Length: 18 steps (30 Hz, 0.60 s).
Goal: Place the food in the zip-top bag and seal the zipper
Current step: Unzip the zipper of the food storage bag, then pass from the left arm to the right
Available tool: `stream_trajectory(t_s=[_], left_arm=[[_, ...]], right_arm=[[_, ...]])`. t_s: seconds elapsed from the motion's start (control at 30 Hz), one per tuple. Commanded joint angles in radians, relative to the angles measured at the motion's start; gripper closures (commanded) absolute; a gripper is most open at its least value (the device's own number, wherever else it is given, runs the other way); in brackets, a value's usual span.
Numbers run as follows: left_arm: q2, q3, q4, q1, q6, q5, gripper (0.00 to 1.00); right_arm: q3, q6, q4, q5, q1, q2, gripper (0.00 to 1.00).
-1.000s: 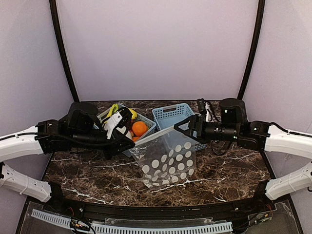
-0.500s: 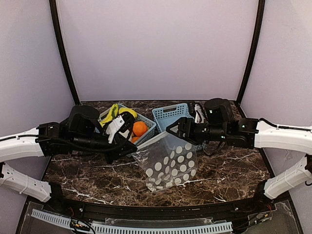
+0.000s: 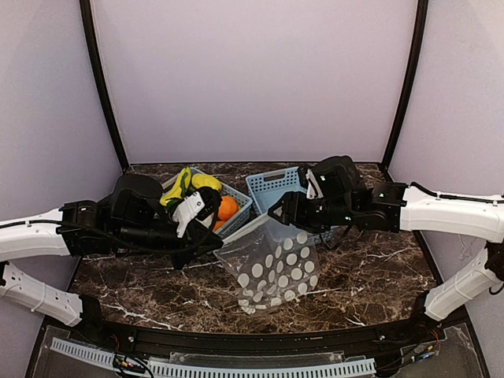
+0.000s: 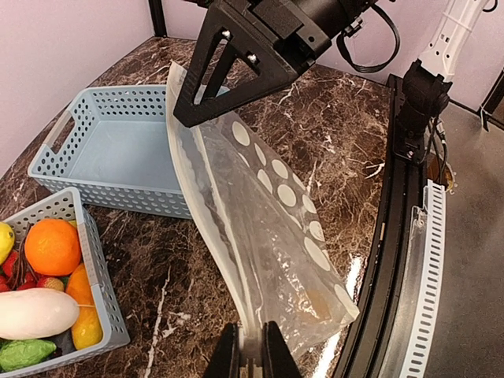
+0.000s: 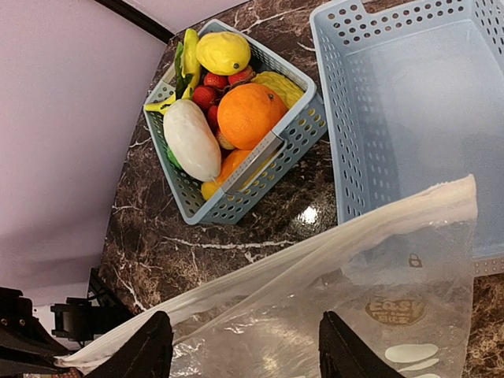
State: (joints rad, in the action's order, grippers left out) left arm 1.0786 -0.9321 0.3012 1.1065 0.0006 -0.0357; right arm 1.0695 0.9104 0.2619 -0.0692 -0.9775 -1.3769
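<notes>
The left gripper (image 4: 252,358), at the bottom centre of its wrist view, has its fingers (image 4: 228,354) pressed together on one corner of the zip-top bag (image 4: 268,213). From that pinch the bag runs up and leftward as a stretched, slightly twisted sheet to the right gripper (image 5: 248,350).

The right gripper's fingers (image 5: 150,346) stand well apart at the bottom of their own view. The bag's film lies across the gap between them. Whether one finger sits inside the mouth cannot be told.

The bag is clear and glossy, printed with white dots, with a small round mark near the mouth. The zipper (image 5: 331,248) shows as a pale ribbed strip along the top edge, slanting from lower left to upper right.

In the top view the bag (image 3: 276,264) hangs at centre frame, just in front of two light-blue baskets, above the dark marble table (image 3: 378,268).

The food is in the left basket (image 5: 260,153): an orange (image 5: 250,114), a white oblong piece (image 5: 193,138), a yellow lemon (image 5: 223,51) and small red pieces (image 5: 206,94). The other basket (image 5: 394,94) stands just beside it.
</notes>
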Motion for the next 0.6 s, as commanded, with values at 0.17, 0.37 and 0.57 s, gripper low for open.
stream_trajectory(t_s=[0.17,0.37,0.57], left_arm=[[0.007,-0.002,0.004,0.015,0.043,0.024,0.99],[-0.001,0.002,-0.003,0.015,0.043,0.022,0.99],[0.0,0.003,-0.005,0.015,0.04,0.023,0.99]], right_arm=[[0.025,-0.015,0.032,-0.034,-0.011,-0.023,0.52],[0.037,-0.011,0.007,-0.016,-0.011,-0.029,0.5],[0.059,-0.018,-0.007,-0.001,-0.013,-0.051,0.49]])
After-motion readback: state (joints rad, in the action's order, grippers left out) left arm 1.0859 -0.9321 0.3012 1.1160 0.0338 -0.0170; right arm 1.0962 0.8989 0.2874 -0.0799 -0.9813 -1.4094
